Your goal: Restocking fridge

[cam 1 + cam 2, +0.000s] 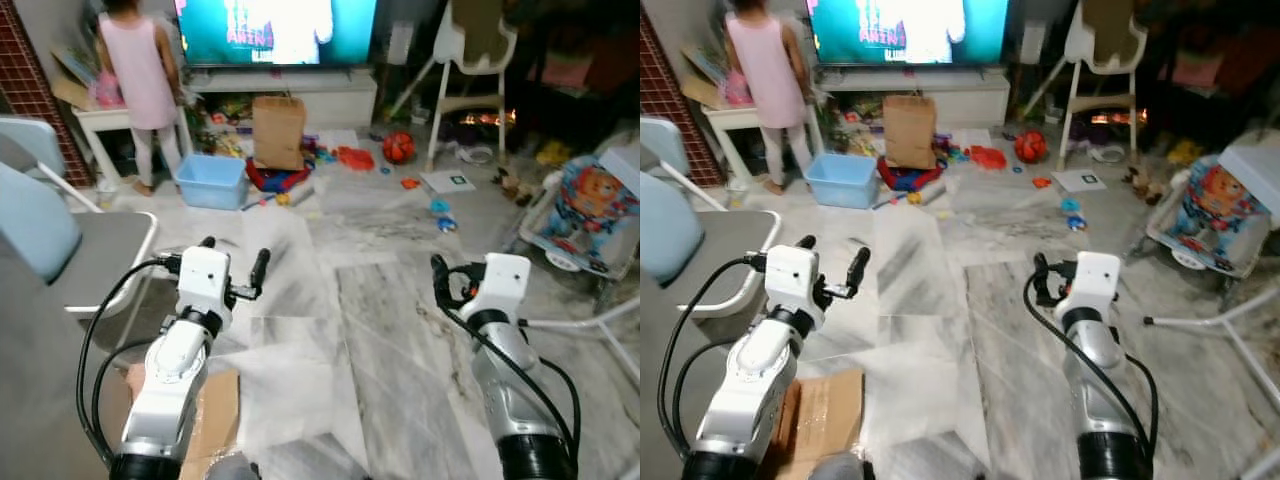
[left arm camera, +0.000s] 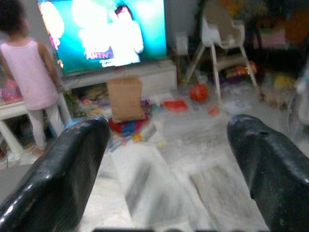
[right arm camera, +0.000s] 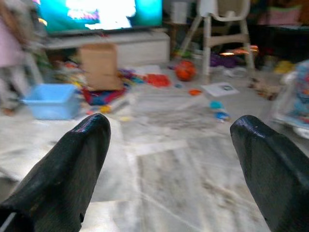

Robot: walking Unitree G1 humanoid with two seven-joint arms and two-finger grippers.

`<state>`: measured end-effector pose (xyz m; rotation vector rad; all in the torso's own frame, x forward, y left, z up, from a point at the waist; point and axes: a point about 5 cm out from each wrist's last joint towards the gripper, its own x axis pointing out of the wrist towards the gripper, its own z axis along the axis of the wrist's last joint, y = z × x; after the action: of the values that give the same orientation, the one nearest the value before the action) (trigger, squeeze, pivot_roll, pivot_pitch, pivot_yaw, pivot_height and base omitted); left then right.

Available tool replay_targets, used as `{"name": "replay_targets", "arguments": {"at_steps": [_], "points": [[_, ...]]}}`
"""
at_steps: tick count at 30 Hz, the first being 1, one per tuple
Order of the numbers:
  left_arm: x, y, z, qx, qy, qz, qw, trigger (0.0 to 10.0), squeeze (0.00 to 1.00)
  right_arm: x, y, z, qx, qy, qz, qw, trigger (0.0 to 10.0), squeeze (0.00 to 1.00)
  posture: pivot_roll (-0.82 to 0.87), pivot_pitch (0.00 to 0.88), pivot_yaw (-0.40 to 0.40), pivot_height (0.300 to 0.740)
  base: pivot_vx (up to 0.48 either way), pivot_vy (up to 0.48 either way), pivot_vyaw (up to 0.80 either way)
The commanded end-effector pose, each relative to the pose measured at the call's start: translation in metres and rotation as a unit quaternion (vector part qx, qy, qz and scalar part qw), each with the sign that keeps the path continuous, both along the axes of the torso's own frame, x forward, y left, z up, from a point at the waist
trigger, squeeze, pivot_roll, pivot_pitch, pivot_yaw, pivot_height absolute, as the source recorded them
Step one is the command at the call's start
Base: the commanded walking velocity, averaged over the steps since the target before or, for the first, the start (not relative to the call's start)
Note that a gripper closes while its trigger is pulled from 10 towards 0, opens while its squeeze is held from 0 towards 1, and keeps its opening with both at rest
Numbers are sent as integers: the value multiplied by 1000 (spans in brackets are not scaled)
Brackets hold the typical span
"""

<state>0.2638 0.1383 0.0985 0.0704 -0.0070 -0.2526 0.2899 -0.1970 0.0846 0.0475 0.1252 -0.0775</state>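
Both my arms are held out in front of me over a marble floor (image 1: pixel 380 330) in a living room. My left gripper (image 1: pixel 233 258) is open, its two black fingers spread wide with nothing between them. In the right wrist view my right gripper (image 3: pixel 171 123) is open and empty too, pointing across the floor at the toys. A brown paper bag (image 1: pixel 278 130) stands upright on the floor by the TV stand.
A person in a pink top (image 1: pixel 140 70) stands at a white table (image 1: pixel 100 118) at the back left, near a TV (image 1: pixel 275 28). A blue tub (image 1: pixel 212 180), red ball (image 1: pixel 398 147), scattered toys, a high chair (image 1: pixel 470 60) and a baby bouncer (image 1: pixel 590 210) ring the floor. A grey chair (image 1: pixel 100 250) and cardboard (image 1: pixel 215 410) are close on my left.
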Motion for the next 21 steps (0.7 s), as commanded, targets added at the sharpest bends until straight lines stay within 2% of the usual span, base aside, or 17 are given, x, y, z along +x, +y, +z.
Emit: {"name": "replay_targets", "arguments": {"at_steps": [1, 13, 15, 21], "points": [[2, -9, 4, -4, -8, -24, 1000, 10000, 0, -5, -9, -5, -2, 14, -15, 1000, 10000, 0, 31, 0, -37, 740, 0, -270, -800], [2, -10, 6, -6, -10, -35, 999, 10000, 0, -4, -9, -6, -2, 14, -17, 1000, 10000, 0, 30, 0, -37, 740, 0, -446, -800], [2, -11, 7, -5, -13, -40, 999, 10000, 0, -4, -9, -6, -2, 14, -17, 1000, 10000, 0, 29, 0, -36, 740, 311, -364, -638], [2, -12, 7, 6, -16, -44, 999, 10000, 0, -3, -9, -5, -2, 12, -18, 1000, 10000, 0, 25, 0, -32, 740, 393, -234, 0]]}}
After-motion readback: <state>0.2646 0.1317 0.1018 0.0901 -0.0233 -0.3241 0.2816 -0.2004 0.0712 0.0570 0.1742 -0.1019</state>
